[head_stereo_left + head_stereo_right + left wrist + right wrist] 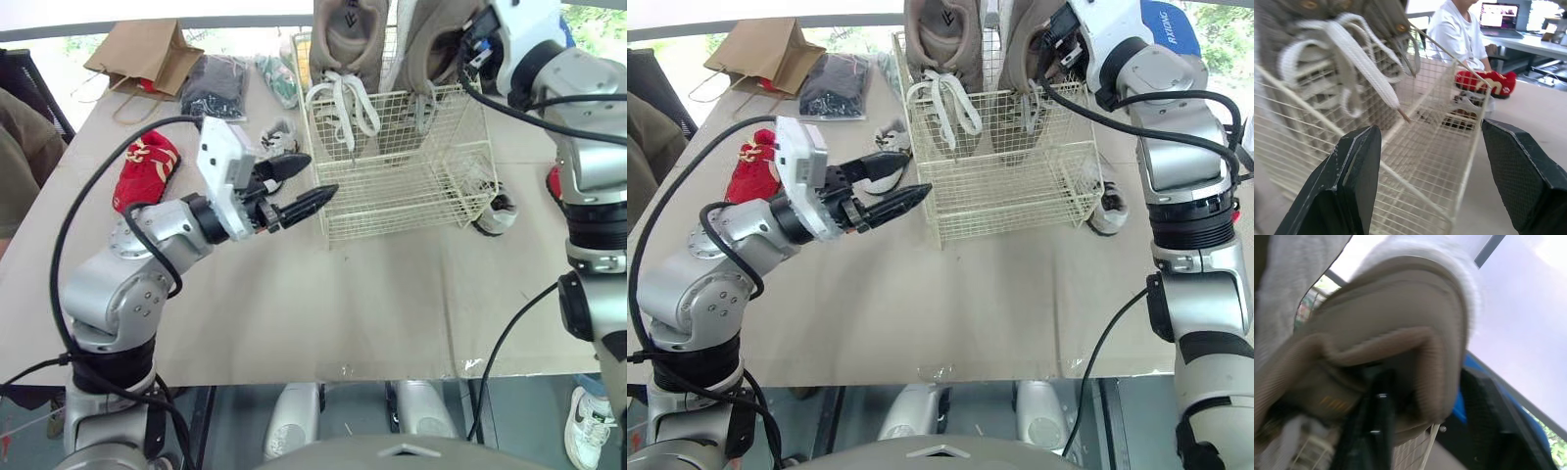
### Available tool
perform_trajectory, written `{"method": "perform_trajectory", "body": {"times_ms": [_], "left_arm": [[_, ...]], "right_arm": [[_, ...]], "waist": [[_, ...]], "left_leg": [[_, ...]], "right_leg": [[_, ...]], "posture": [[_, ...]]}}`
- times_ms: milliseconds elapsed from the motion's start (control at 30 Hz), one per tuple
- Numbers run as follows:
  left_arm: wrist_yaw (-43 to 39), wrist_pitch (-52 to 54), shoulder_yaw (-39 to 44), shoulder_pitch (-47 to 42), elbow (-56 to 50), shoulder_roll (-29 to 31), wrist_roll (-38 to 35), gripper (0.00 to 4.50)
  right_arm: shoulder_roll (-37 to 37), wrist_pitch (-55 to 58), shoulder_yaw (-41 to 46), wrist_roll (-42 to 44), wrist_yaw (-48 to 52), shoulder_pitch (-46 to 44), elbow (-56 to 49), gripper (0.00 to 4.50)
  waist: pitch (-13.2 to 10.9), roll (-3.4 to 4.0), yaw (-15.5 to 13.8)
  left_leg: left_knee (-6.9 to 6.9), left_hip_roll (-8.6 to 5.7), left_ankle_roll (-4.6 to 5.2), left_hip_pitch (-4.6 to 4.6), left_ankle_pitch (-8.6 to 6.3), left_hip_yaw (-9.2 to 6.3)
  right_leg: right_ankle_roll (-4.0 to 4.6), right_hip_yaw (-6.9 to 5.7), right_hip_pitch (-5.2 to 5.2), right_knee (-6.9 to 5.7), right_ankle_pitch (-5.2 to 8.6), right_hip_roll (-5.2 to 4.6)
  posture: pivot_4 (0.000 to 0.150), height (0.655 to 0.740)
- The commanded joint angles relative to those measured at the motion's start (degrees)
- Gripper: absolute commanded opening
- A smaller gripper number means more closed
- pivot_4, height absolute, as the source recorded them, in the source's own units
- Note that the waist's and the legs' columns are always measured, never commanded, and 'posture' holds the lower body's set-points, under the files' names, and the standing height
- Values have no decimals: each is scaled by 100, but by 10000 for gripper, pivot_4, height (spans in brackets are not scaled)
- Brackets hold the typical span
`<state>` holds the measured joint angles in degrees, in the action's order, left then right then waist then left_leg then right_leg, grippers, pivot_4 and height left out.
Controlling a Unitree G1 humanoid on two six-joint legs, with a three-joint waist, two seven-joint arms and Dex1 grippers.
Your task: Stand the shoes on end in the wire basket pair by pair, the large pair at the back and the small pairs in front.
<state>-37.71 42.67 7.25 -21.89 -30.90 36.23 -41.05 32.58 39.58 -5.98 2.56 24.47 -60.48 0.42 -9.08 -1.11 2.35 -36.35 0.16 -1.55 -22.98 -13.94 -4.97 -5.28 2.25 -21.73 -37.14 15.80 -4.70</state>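
Observation:
A cream wire basket [407,186] stands mid-table. Two large taupe shoes stand on end along its back: the left one [345,44] with white laces hanging, and the right one [431,49]. My right gripper [477,44] is opening on the right shoe's heel collar [1400,357], one finger inside it. My left gripper [321,173] is open and holds nothing, level with the basket's front left corner. Small shoes lie on the table: a red one [147,166] at the left, a white one [279,139] behind my left gripper, another [498,211] right of the basket.
A brown paper bag [147,54], a black bag [214,83] and a greenish plastic packet lie at the back left. A person's sleeve [20,157] shows at the left edge. The table's front edge [343,372] is near.

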Motion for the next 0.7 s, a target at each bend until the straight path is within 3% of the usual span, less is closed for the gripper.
{"method": "perform_trajectory", "body": {"times_ms": [33,233,333,467,600,667,700], "left_arm": [[-279,-238,-192,144,-222,196,159,35701],[-698,-712,-589,152,-28,453,662,35701],[-764,-843,-876,-106,240,406,958,35701],[-881,-809,-876,-149,355,326,872,35701],[-1135,-706,-640,-30,218,426,546,35701],[-1150,-590,-530,-8,205,478,425,27427],[-1174,-582,-519,-8,199,517,432,21734]], "right_arm": [[200,748,617,350,155,88,-831,27520],[607,1854,1396,1043,478,591,-1840,27520],[1172,2189,1759,1120,643,1420,-2352,27520],[1613,1497,1499,581,422,2495,-2431,27520],[1360,925,1392,543,407,3165,-2261,11544],[1261,768,1298,618,522,3310,-2217,1917],[1202,693,1257,685,609,3364,-2196,0]], "waist": [[-1,1,-1],[-4,4,-39],[-3,2,-90],[-4,3,-116],[-4,3,-27],[-5,2,3],[-5,3,3]], "left_leg": [[0,0,5,-1,-3,0],[-1,0,21,-1,-12,-2],[-4,0,22,-1,-13,-2],[-6,-1,23,1,-13,0],[-7,2,23,8,-13,7],[-7,2,23,8,-13,7],[-7,2,23,8,-13,7]], "right_leg": [[0,0,-1,0,0,0],[1,-4,2,2,0,0],[0,-6,6,2,0,-1],[0,-4,9,2,0,0],[0,7,8,-6,0,2],[0,9,7,-8,0,2],[0,9,7,-9,0,2]], "posture": [[1500,7400],[1500,7400],[1500,7400],[1500,7400],[1500,7400],[1500,7400],[1500,7400]]}}
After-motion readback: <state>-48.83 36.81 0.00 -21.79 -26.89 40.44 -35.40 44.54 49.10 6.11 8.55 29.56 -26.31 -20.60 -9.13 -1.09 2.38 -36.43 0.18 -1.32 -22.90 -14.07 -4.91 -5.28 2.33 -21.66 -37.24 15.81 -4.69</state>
